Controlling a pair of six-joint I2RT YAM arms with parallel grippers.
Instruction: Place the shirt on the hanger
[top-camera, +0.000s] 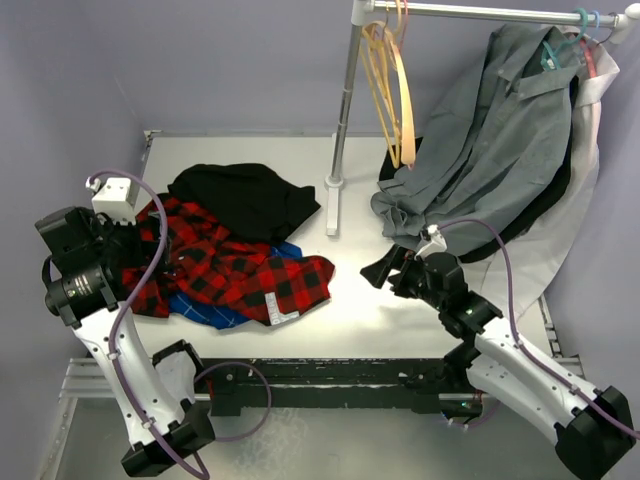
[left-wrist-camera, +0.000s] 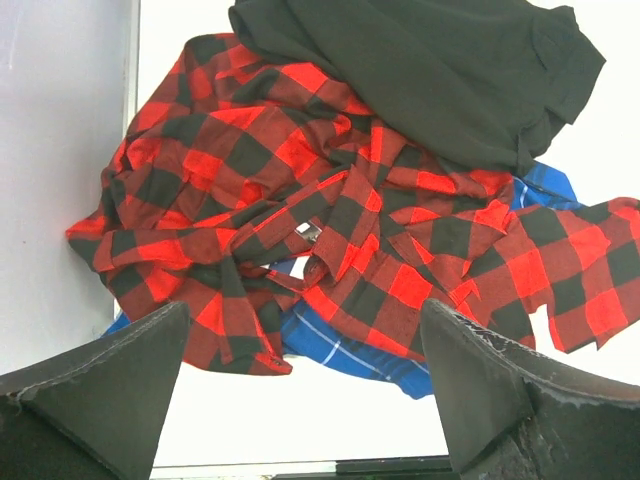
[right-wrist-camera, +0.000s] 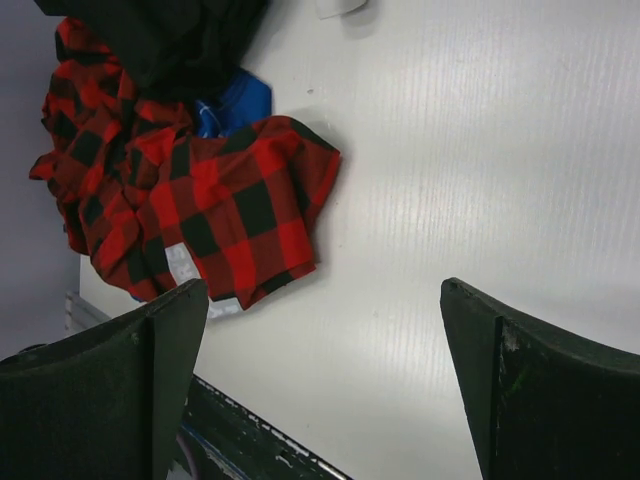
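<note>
The red-and-black checked shirt (top-camera: 235, 268) lies crumpled on the left half of the white table (top-camera: 400, 310), a white label at its near edge. The left wrist view looks down on the shirt (left-wrist-camera: 300, 200). In the right wrist view the shirt (right-wrist-camera: 230, 200) shows white lettering on its hem. The hanger's pink-red hook (top-camera: 403, 22) sits on the rail among tan hangers. My left gripper (top-camera: 145, 255) hovers open at the shirt's left edge, nothing between its fingers (left-wrist-camera: 100, 385). My right gripper (top-camera: 385, 265) hangs open over bare table, right of the shirt.
A black garment (top-camera: 245, 195) covers the shirt's far side and a blue checked shirt (top-camera: 215, 312) lies under it. The rack's pole (top-camera: 345, 110) stands mid-table. Tan wooden hangers (top-camera: 385, 90), a teal hanger (top-camera: 565, 40) and a grey shirt (top-camera: 500, 130) hang from the rail.
</note>
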